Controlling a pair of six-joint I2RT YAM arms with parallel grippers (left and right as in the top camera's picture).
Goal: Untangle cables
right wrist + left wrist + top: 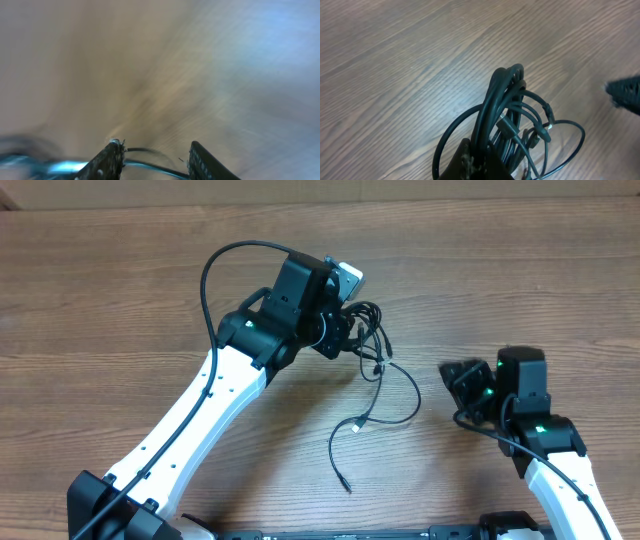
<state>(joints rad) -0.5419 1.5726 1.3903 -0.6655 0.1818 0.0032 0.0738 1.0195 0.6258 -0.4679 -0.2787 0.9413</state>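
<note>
The cables (372, 352) are thin black cords. A bunched coil of them hangs from my left gripper (345, 330), and loose loops and plug ends trail down onto the table. In the left wrist view my left gripper (480, 161) is shut on the coiled cables (502, 110), with the fingertips pinching the strands. My right gripper (455, 377) sits to the right of the loops, a little apart from them. In the blurred right wrist view my right gripper (156, 154) stands open. A cable strand (155, 168) crosses the gap between its fingers, unpinched.
The wooden table (120, 300) stretches around both arms. A loose cable tail with a plug end (340, 465) lies toward the front of the table. A thicker black arm cable (215, 265) arches over my left arm. A dark blurred shape (626, 92) shows at the right edge of the left wrist view.
</note>
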